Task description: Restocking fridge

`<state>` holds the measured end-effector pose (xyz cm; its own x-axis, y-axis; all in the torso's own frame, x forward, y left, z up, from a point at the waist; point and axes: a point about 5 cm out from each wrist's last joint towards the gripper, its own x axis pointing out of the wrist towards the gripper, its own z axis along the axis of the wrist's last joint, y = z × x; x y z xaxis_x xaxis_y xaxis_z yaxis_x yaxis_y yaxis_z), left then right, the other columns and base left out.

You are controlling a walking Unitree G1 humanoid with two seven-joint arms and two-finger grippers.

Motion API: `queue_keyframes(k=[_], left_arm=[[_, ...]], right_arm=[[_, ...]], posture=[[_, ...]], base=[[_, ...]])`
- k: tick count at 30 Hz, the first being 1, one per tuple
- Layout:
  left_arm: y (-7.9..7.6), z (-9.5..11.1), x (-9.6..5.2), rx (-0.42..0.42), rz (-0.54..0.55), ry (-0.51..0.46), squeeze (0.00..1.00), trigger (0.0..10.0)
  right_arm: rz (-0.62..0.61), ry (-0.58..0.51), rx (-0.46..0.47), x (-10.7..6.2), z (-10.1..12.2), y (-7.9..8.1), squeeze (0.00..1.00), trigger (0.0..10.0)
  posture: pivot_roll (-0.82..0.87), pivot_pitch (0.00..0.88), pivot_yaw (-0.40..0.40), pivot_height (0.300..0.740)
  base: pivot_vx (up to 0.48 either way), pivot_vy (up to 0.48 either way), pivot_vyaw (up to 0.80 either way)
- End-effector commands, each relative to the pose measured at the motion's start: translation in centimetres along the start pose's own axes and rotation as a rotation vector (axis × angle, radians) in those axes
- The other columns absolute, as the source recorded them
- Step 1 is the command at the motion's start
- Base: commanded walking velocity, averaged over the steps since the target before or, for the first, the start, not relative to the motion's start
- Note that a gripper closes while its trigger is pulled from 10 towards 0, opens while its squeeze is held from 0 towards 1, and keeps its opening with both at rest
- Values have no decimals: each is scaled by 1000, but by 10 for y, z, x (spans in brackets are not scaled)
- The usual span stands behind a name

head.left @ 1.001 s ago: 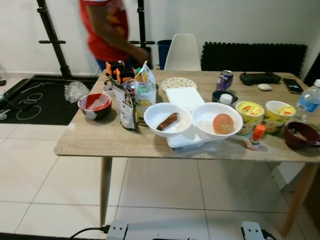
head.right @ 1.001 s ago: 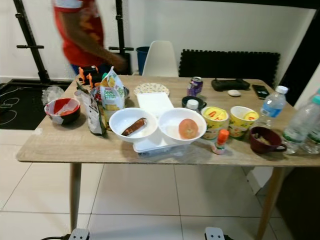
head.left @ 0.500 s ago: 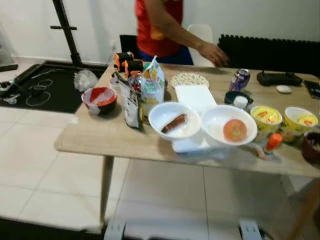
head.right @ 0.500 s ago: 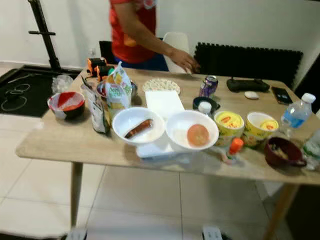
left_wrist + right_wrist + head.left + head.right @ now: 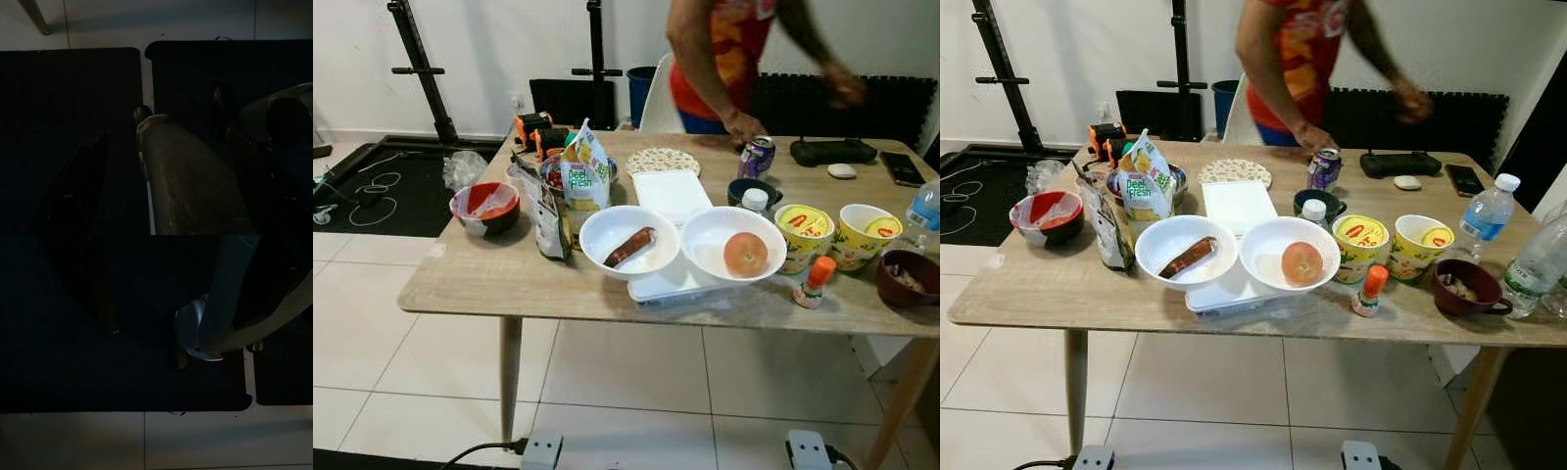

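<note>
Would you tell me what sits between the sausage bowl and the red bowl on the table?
In the left eye view, an upright snack packet stands between the sausage bowl and the red bowl.

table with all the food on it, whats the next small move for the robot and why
Probably a step or two closer to the table. The bowl with the sausage and the bowl with the round orange fruit sit near the front edge, but floor tiles lie between the robot and the table. A person leans over the far side, so approaching slowly seems wise.
</note>
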<state>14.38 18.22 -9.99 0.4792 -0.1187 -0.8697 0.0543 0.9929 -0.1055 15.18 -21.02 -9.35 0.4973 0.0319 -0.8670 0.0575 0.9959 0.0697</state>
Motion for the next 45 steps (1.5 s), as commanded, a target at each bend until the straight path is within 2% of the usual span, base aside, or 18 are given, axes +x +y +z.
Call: queue_keyframes(k=[1,2,4,7,8,9,18,19,20,21,22,23,25,31,33,38,41,45], left_arm=[[10,1,-2,-39,53,-19,0,10000],[27,8,-6,-152,134,-69,0,10000],[40,11,-9,-225,187,-94,0,10000],[46,12,-11,-255,211,-102,0,10000],[55,14,-14,-282,225,-119,157,10000],[58,15,-15,-294,228,-127,1000,10000],[72,17,-20,-354,268,-166,1000,10000],[72,14,-21,-341,266,-153,380,10000],[72,14,-21,-341,266,-153,380,10000],[71,11,-21,-326,261,-135,0,10000],[71,11,-21,-326,261,-135,0,10000],[68,7,-20,-313,249,-116,0,10000],[62,0,-19,-301,228,-92,0,10000],[53,-5,-16,-293,206,-73,0,10000],[49,-6,-15,-288,200,-64,0,10000],[48,-5,-14,-285,196,-63,0,10000],[43,-2,-12,-260,177,-60,0,10000],[40,-2,-11,-245,165,-55,0,10000]], right_arm=[[-45,-25,33,-2,4,-10,0,10000],[-89,-54,36,-4,10,-22,0,10000],[-121,-68,55,-7,14,-33,0,10000],[-147,-70,80,-9,15,-41,0,10000],[-152,-75,113,-13,16,-52,412,10000],[-152,-83,145,-15,17,-58,1000,10000],[-28,-165,171,-26,31,-78,1000,10000],[48,-183,149,-27,38,-78,1000,10000],[48,-183,149,-27,38,-78,1000,10000],[123,-199,122,-30,45,-78,1000,10000],[123,-199,122,-30,45,-78,1000,10000],[229,-231,90,-34,56,-79,0,10000],[441,-291,7,-47,74,-81,0,10000],[714,-320,-149,-67,92,-79,0,10000],[910,-377,-236,-86,112,-66,0,10000],[1000,-412,-296,-98,123,-56,0,10000],[1197,-552,-435,-132,158,-24,0,10000],[1296,-590,-497,-147,166,-11,0,10000]], posture=[[-9,0,-31,740],[-10,0,-32,740],[-12,0,-31,740],[-11,0,-32,740],[-10,0,-34,740],[-10,0,-35,740],[-3,0,-34,740],[-7,0,-30,740],[-7,0,-30,740],[-12,0,-27,740],[-12,0,-27,740],[-11,0,-27,740],[-17,0,-31,740],[-25,0,-34,740],[-33,0,-32,740],[-34,0,-34,740],[-32,0,-35,740],[-33,0,-33,740]], base=[[0,0,0],[0,0,0],[0,0,0],[0,0,0],[0,0,0],[0,0,0],[0,0,0],[0,0,0],[0,0,0],[0,0,0],[0,0,0],[0,0,0],[0,0,0],[0,0,0],[0,0,0],[0,0,0],[0,0,0],[0,0,0]])
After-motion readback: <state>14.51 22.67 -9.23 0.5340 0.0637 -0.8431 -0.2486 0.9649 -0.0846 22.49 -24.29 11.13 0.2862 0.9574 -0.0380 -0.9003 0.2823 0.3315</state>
